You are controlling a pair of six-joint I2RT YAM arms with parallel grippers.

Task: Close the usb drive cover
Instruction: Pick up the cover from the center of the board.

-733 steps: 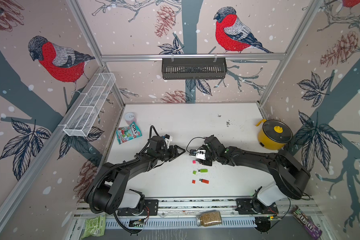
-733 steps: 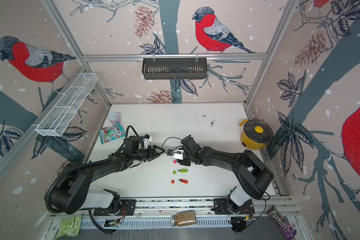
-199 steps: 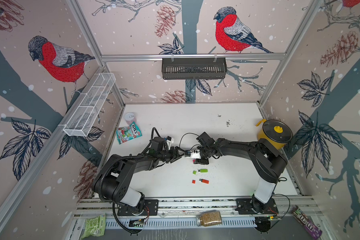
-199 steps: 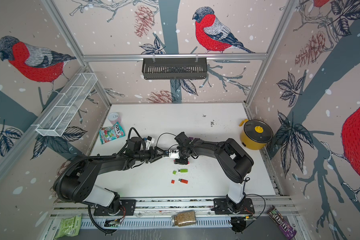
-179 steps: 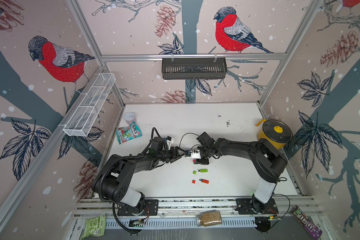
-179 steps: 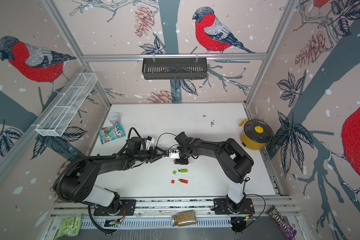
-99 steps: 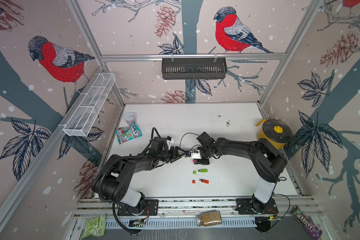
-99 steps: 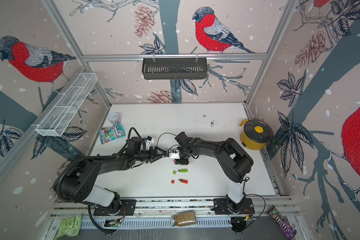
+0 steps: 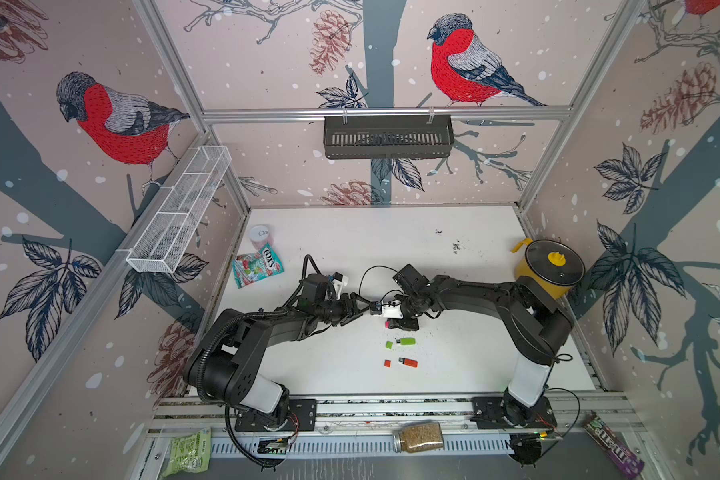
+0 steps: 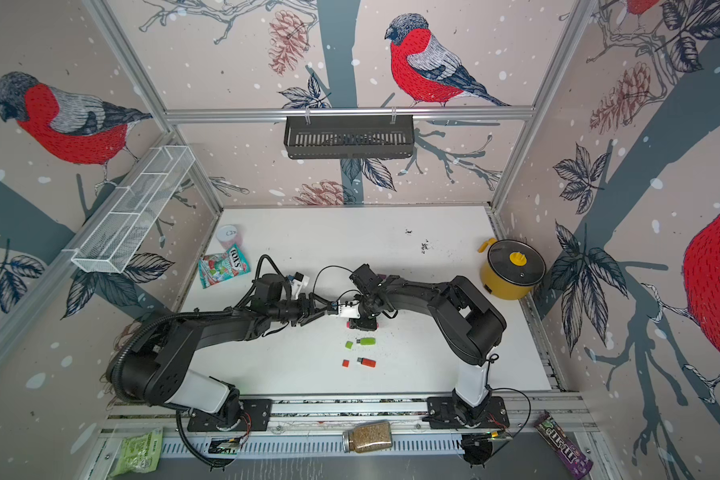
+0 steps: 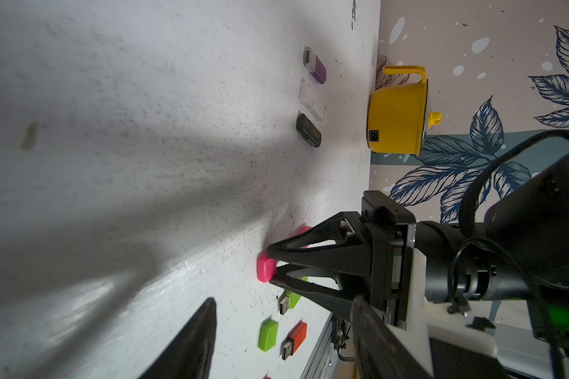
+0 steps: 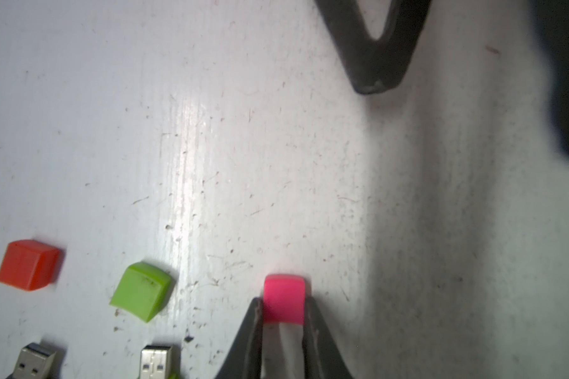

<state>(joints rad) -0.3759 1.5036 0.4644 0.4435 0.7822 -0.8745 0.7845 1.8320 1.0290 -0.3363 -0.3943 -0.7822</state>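
While work centres on the white table [image 9: 350, 249], my right gripper [image 12: 284, 303] reaches leftward across its middle, pinched tight on the pink cap [image 12: 282, 292], which sits down at the surface. My left gripper [image 9: 361, 309] hangs spread and empty just left of the cap, facing it. A second pink piece [image 11: 304, 229], likely the drive, lies just right of the cap, mostly hidden behind my right gripper. Its long axis I cannot tell. By my reckoning, the cap must travel right to seat.
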